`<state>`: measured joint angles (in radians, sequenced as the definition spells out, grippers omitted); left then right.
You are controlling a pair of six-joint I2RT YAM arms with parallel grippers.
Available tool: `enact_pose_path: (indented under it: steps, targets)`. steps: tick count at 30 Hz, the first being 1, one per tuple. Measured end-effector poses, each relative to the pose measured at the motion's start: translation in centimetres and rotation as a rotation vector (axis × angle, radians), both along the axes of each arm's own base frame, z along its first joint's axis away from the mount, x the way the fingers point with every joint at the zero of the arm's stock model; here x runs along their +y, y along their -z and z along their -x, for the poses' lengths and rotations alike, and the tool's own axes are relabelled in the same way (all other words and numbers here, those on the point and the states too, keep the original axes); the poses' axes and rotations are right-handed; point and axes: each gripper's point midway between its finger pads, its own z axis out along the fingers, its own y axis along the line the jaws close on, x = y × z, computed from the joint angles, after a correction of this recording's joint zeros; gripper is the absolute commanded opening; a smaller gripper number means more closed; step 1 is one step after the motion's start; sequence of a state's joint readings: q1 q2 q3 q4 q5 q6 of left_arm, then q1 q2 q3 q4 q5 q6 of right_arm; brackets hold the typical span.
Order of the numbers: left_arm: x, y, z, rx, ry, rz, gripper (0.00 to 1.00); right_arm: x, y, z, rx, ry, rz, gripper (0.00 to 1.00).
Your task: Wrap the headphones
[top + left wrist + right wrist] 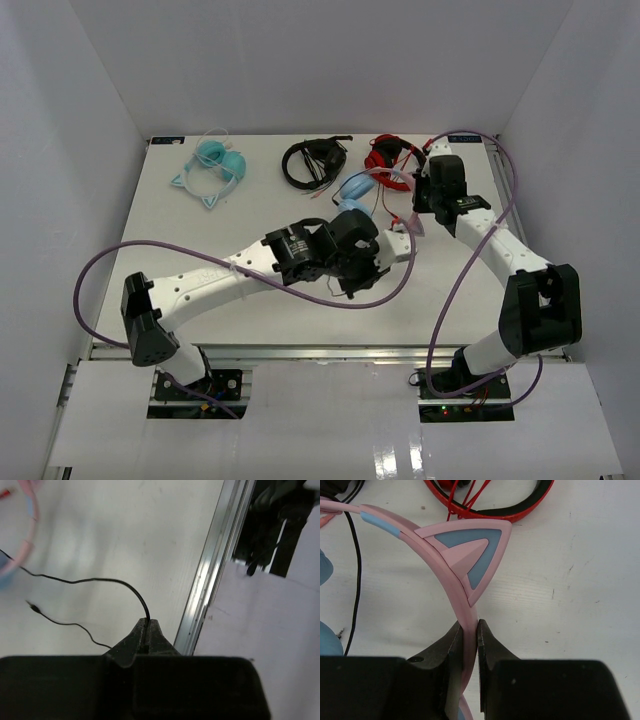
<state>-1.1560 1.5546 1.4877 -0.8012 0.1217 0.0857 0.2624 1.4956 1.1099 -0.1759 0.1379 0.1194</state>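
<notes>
Left side: the left gripper [149,625] is shut tight on the thin dark cable [100,581]. The cable comes out of the tips and bends away to the left, toward the pink headband [31,535].
Right side: the right gripper [470,627] pinches the headband, just under the cat ear [470,550].
Where the thing is: the headphones [358,190] are held up above the table between the two grippers. A blue ear cup [325,565] sits left of the right fingers.
Loose end: the plug [32,607] hangs in the air, left of the left fingers and apart from them.
Step in hand: I think the cable is about to be wound around the headphones.
How to do it well: hold the band firm on the right so the headphones do not slide. Carry the cable around in soft loops. Do not tug hard, because the cable is thin and may slip out or pull the band loose.
Watch out: the red headphones [495,507] lie just past the right fingers, and their red cords are near. The cable could catch on them.
Surface: the table [125,530] is white and flat, with small marks. A metal rail [210,580] runs just right of the left fingers.
Room: white walls [320,60] stand on three sides. Teal headphones [215,165] and black headphones [312,160] lie well away, at the far side.
</notes>
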Motion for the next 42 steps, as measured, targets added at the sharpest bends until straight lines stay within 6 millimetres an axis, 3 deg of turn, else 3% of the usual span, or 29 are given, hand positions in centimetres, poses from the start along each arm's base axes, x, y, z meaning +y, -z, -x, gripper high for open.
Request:
enact_pose_path:
  steps: [4,7,11,13,16,19,22,28,33,37,40,42]
  targets:
    - [-3.0,-7.9,-2.1,-0.119,0.004,0.142,0.00,1.0,2.1,1.2,0.023,-0.053,0.061,0.08]
    - [-2.7,-9.7,-4.2,-0.200,-0.035,0.138,0.00,2.3,3.7,2.9,0.045,-0.194,0.130,0.08]
    - [-0.8,-8.3,-7.7,-0.247,-0.104,0.069,0.00,3.3,5.0,6.3,0.041,-0.414,0.182,0.08]
    - [0.7,-7.3,-10.3,-0.262,-0.159,0.038,0.00,3.6,4.7,8.4,0.012,-0.508,0.173,0.08]
    - [3.6,-4.7,-14.2,-0.286,-0.243,-0.029,0.00,4.6,2.9,10.7,-0.062,-0.634,0.134,0.08]
    - [6.1,-1.8,-16.7,-0.299,-0.290,-0.114,0.00,6.2,-0.3,11.7,-0.179,-0.735,0.089,0.08]
    - [6.4,-0.4,-17.1,-0.317,-0.265,-0.144,0.00,7.1,-2.0,12.5,-0.236,-0.801,0.062,0.08]
    - [4.6,-0.6,-17.1,-0.375,-0.189,-0.091,0.00,7.9,-1.9,13.8,-0.222,-0.880,0.015,0.08]
    - [5.1,0.4,-16.1,-0.373,-0.154,-0.047,0.00,8.2,-1.8,14.9,-0.194,-0.925,-0.038,0.08]
    - [5.5,0.3,-15.7,-0.362,-0.184,0.052,0.18,8.3,-2.6,15.1,-0.178,-0.933,-0.108,0.08]
    - [6.1,-0.6,-15.8,-0.353,-0.236,0.169,0.44,8.1,-4.1,14.6,-0.176,-0.919,-0.178,0.08]
    - [6.6,-1.0,-16.5,-0.338,-0.291,0.244,0.56,8.0,-5.3,14.3,-0.182,-0.924,-0.227,0.08]
